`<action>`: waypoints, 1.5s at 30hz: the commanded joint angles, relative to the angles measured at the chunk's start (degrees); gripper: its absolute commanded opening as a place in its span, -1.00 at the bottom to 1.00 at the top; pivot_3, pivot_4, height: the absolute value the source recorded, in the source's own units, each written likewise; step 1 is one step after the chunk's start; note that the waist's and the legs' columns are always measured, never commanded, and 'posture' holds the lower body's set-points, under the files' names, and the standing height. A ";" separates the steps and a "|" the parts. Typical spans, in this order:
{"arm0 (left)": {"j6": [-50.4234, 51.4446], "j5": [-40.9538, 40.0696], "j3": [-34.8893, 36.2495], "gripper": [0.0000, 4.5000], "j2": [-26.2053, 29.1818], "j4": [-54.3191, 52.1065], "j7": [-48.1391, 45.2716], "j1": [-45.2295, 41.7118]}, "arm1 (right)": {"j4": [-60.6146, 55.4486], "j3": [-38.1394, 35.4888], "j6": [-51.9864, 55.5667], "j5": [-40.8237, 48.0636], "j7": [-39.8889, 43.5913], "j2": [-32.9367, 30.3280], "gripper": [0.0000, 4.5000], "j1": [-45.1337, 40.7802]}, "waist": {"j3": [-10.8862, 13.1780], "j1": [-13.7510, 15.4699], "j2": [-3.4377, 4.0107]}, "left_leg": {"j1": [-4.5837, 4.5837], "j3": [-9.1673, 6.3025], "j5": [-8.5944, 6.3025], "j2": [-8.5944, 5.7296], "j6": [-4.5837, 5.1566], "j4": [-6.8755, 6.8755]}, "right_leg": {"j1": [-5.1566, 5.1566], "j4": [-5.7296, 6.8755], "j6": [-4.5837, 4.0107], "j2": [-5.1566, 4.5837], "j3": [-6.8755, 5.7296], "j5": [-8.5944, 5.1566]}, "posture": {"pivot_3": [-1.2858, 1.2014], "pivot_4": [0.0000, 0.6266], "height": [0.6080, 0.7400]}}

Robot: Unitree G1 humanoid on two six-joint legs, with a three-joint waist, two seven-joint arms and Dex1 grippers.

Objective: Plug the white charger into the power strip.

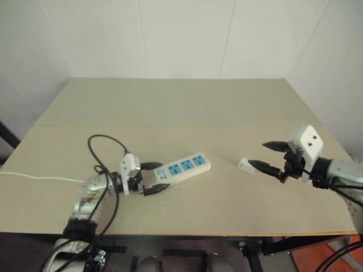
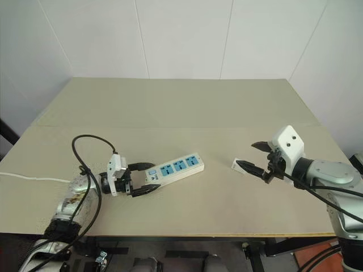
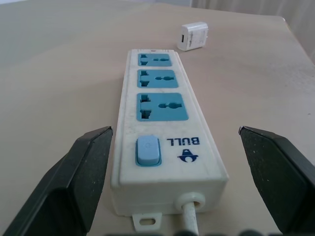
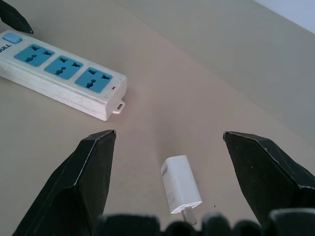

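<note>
Now the white charger (image 4: pixel 181 191) is lying on the surface (image 1: pixel 187 102), between the wide-open fingers of the right pincer (image 1: pixel 273 158). The power strip (image 1: pixel 182 166) is framed by the open left pincer (image 1: pixel 155 177). Next, the charger should be pinched.

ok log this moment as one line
left gripper: open, astride switch end of power strip | right gripper: open, at charger | charger: lying on table, unplugged

Silver arms, white wrist housings, black cables
</note>
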 commanded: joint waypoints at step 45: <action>-8.60 6.36 -7.18 0.46 -5.39 13.64 -10.60 -9.26 | 18.61 20.14 10.77 -9.28 11.53 -8.29 0.84 -28.89 | -0.29 0.14 0.33 | 0.65 -0.02 -0.13 0.00 0.23 -0.08 | 0.79 -0.28 0.05 0.00 -0.07 -0.10 | 0.03 -0.52 1.00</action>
